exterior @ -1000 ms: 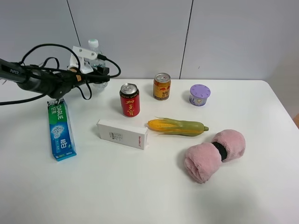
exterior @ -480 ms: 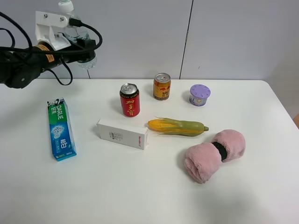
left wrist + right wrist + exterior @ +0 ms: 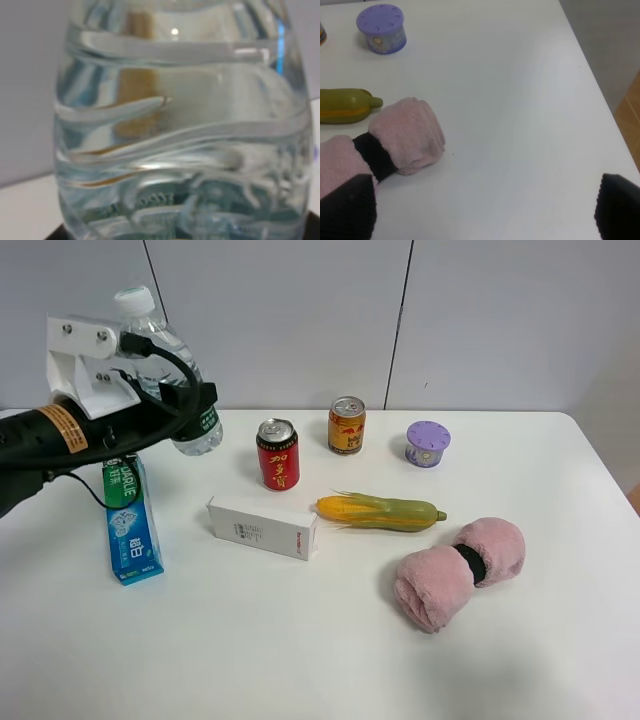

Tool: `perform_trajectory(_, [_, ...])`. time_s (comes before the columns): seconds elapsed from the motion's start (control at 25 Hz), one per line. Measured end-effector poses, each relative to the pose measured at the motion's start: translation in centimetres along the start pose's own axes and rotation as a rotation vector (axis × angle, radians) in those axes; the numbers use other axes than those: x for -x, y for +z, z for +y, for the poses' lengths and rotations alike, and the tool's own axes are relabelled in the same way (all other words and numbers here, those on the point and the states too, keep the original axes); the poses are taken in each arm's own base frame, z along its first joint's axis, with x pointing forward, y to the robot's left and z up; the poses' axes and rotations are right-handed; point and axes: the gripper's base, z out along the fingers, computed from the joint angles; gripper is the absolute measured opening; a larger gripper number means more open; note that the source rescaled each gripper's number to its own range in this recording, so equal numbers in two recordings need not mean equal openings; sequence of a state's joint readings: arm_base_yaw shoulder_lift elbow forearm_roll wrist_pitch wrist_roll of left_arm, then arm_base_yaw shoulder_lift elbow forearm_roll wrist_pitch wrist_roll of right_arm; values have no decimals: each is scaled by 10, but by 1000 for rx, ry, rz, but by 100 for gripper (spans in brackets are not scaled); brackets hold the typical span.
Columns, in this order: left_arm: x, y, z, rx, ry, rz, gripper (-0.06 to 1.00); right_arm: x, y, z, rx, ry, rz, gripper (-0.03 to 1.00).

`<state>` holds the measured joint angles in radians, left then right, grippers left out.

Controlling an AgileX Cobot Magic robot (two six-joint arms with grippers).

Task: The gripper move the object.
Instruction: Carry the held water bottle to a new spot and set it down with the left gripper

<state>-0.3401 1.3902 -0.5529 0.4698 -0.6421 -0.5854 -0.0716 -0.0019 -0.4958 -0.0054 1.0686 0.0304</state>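
Probably lab: white table, grey panel wall.

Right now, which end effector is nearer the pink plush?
Right. The right end effector hangs well short of the plush; the left end effector is across the table, shut on the bottle.

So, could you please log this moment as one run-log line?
left gripper: shut on water bottle, bottle tilted | right gripper: open, empty, well short of pink plush | red can, gold can: standing
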Motion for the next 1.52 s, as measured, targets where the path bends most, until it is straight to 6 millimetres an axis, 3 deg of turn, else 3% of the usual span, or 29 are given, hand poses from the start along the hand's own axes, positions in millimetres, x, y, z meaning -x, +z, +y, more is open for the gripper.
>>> perform_trajectory(0.2, [-16, -10, -22, 24, -153, 24, 6, 0, 0, 0, 0, 0, 0, 100])
perform_trajectory(0.32, [-34, -14, -36, 41, -140, 88, 6, 0, 0, 0, 0, 0, 0, 100])
perform_trajectory(0.44, [-48, -18, -51, 26, -7, 156, 6, 0, 0, 0, 0, 0, 0, 100])
perform_trajectory(0.64, [-54, -20, -70, -14, 336, 178, 6, 0, 0, 0, 0, 0, 0, 100])
perform_trajectory(0.76, [-58, -22, -67, 21, 400, 191, 6, 0, 0, 0, 0, 0, 0, 100])
perform_trajectory(1.04, [-76, -42, -48, 131, 361, 160, 6, 0, 0, 0, 0, 0, 0, 100])
perform_trajectory(1.24, [-86, -51, -40, 167, 279, 112, 6, 0, 0, 0, 0, 0, 0, 100])
perform_trajectory(1.52, [-108, -43, -41, 126, 80, 143, 6, 0, 0, 0, 0, 0, 0, 100])
